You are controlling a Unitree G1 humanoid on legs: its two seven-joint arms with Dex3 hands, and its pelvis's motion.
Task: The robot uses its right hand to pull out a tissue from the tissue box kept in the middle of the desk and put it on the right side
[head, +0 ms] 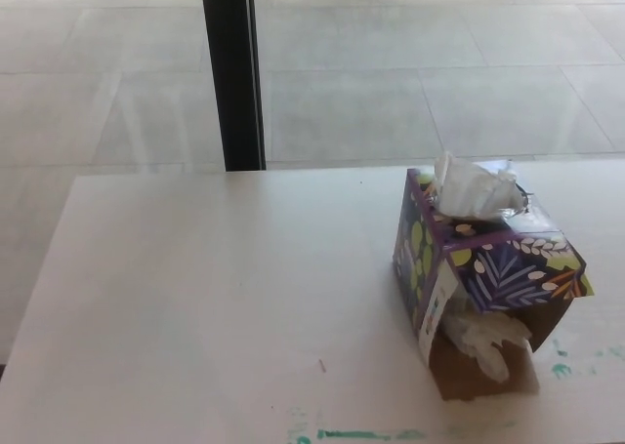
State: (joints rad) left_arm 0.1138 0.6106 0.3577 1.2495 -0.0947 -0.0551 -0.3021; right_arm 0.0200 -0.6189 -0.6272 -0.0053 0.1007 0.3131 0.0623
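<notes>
Tissue box (pixel 488 278) is standing on the right of the white tabletop (pixel 215 307), a white tissue (pixel 474 188) protruding from its top. Neither hand is showing, so their state cannot be reported.

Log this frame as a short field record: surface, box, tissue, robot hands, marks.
surface: white desk
box: purple leaf-patterned tissue box, right of centre, near side torn open
tissue: white tissue sticking up from the top; more showing through the torn side
hands: neither in view
marks: green smears at the desk's near edge
task state: no tissue laid on the desk yet
</notes>
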